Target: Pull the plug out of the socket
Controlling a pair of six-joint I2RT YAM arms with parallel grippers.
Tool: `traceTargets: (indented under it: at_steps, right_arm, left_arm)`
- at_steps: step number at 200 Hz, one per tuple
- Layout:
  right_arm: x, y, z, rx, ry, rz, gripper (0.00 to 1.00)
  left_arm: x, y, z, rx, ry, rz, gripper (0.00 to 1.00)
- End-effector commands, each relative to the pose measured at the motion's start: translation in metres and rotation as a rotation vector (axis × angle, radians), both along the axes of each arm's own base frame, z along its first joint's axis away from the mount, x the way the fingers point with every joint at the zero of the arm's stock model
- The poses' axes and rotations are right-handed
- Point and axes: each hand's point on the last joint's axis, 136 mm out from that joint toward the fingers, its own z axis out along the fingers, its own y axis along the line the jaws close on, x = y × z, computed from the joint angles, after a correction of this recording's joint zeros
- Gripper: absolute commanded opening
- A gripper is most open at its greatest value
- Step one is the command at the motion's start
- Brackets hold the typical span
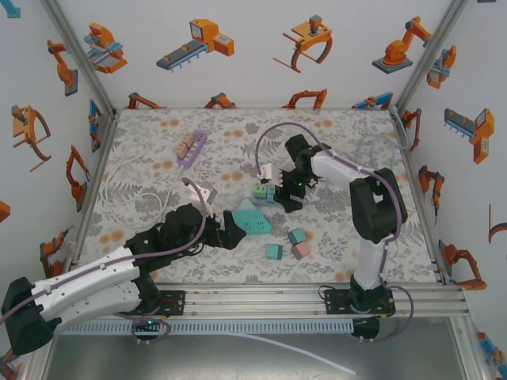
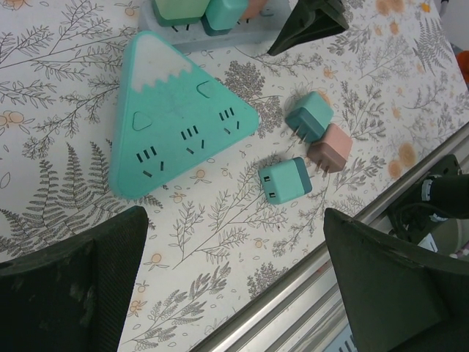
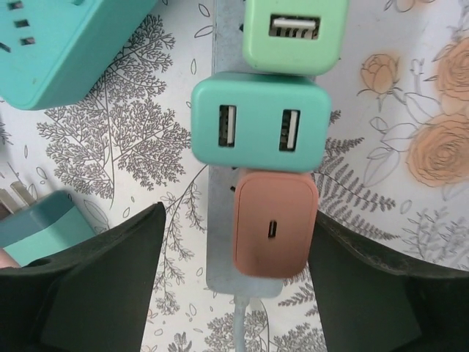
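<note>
**A:** Pink plug (image 3: pixel 275 231) located: on the floral table (image 1: pixel 356 150), in front of the right arm, seated at the cable end of the grey power strip (image 3: pixel 220 257). A teal two-port plug (image 3: pixel 260 125) and a green plug (image 3: pixel 293 33) are seated further along the same strip.

**B:** Other sockets noted?

**A:** A teal triangular socket block (image 2: pixel 172 117) is recorded below the left gripper (image 2: pixel 234 242). Its visible outlets are empty, and three loose plugs (image 2: pixel 284 180) lie near it. The left fingers are spread wide with nothing between them.

**B:** Right gripper (image 3: pixel 238 215)?

**A:** The jaws are held apart, one on either side of the pink plug, and no pinch is seen. The step is judged to be straddling before the grasp. The pull is not yet done.

**B:** Next move?

**A:** The jaws are to be closed on the pink plug's flanks, then drawn straight off the strip face. The strip is not held down and may be dragged along, so bracing it is advised.
</note>
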Motion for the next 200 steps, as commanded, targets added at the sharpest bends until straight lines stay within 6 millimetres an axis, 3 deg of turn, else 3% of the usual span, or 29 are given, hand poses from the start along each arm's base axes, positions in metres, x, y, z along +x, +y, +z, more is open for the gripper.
traceTargets:
  at_steps: [1,42,82,113,148,186,200]
  right_arm:
    - [0.002,0.01,0.034,0.087,-0.093,0.023,0.68]
    - [0.005,0.013,0.072,0.183,-0.234,-0.006,0.68]
    - [0.006,0.01,0.103,0.275,-0.394,-0.066,0.68]
    - [0.003,0.001,0.09,0.235,-0.418,-0.072,0.67]
    - [-0.004,0.005,0.073,0.24,-0.355,-0.038,0.66]
    - [0.002,0.014,0.065,0.26,-0.289,-0.054,0.64]
    - [0.003,0.016,0.063,0.271,-0.287,-0.048,0.64]
  left_arm:
    - [0.005,0.0,0.007,-0.002,0.002,0.018,0.97]
    - [0.023,-0.002,0.012,0.043,0.01,0.015,0.97]
    - [0.069,-0.01,0.023,0.024,0.026,0.037,0.98]
    - [0.107,-0.024,0.023,-0.038,0.076,0.046,1.0]
    - [0.143,-0.038,0.008,0.03,0.112,0.096,0.97]
    - [0.172,-0.053,-0.018,0.134,0.147,0.146,0.72]
    - [0.179,-0.061,-0.026,0.171,0.148,0.142,0.68]
